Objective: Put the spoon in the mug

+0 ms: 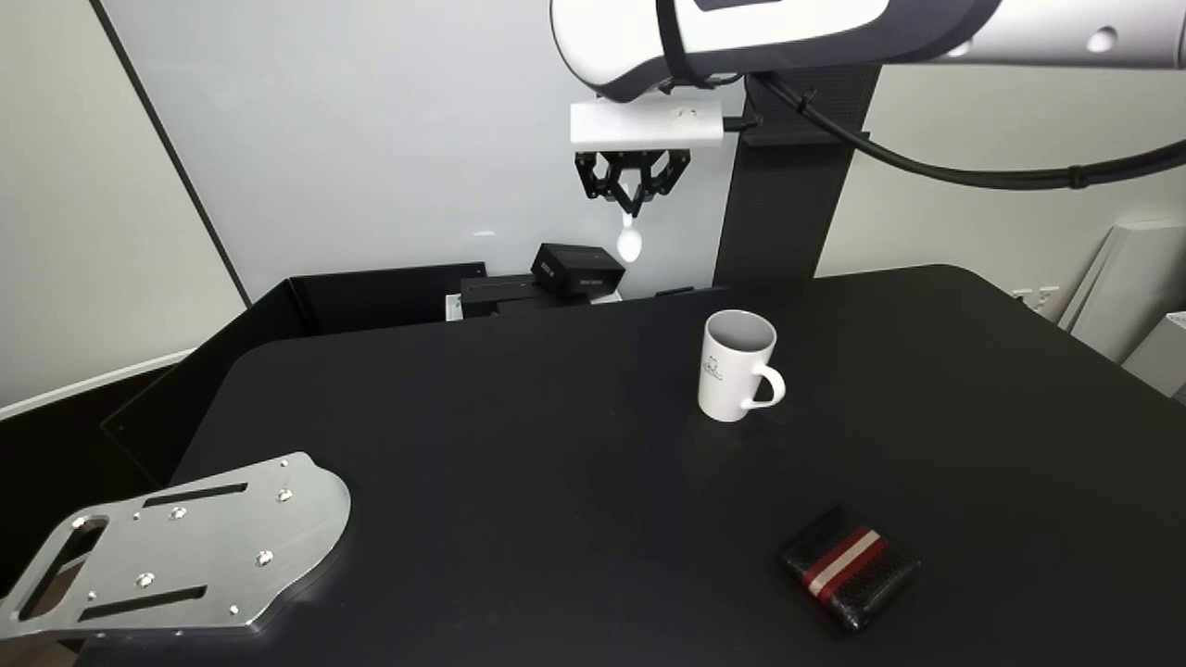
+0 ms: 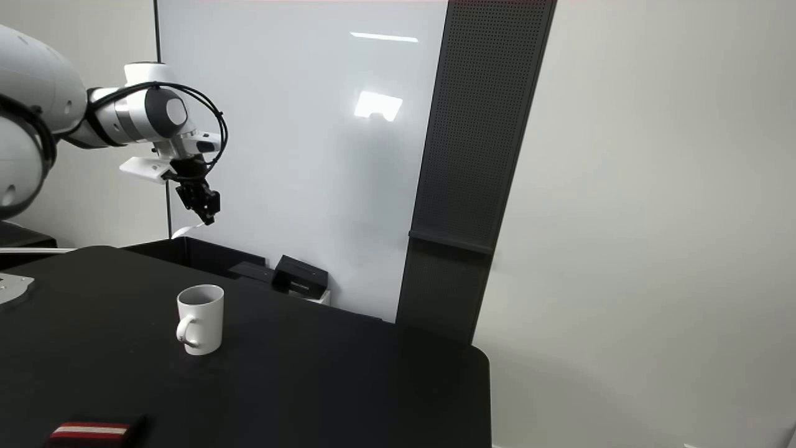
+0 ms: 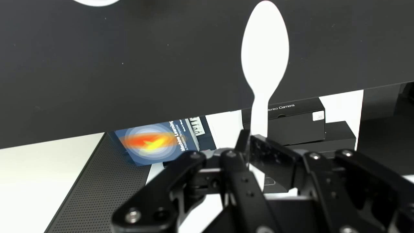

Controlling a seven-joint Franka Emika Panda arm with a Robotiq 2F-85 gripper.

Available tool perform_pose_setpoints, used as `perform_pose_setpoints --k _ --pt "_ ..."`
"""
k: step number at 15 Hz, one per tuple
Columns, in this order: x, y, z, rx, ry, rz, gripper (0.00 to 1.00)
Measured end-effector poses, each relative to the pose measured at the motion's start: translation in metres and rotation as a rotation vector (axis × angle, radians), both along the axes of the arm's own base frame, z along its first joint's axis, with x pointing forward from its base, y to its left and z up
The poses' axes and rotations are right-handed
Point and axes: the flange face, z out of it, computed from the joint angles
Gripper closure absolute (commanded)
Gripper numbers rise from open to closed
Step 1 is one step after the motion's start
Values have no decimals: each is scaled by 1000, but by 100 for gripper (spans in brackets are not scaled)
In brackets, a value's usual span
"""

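Spoon (image 1: 629, 245) hangs bowl lowest in an exterior view, presumably to enter first, handle pinched between nearly closed fingers (image 3: 275, 154); at its five o'clock the mug (image 1: 730, 389) stands upright on the bench (image 1: 519, 491), suiting entry from above.

- Beyond the edge of the table (image 3: 181, 71), I read "Machine Learning" on a blue book (image 3: 155, 142); its smaller lines blur.
- Past that edge, "tereo Camera" on a black box (image 3: 294, 124), its start hidden.
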Motion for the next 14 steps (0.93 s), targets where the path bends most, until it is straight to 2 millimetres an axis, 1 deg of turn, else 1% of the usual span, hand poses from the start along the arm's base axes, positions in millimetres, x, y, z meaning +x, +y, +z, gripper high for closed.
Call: perform_pose_setpoints --k 3,6,14 --pt "4 3 12 -16 -69 33 98" --pt "7 6 19 -30 -130 53 98" --pt "7 8 21 -50 -146 60 98"
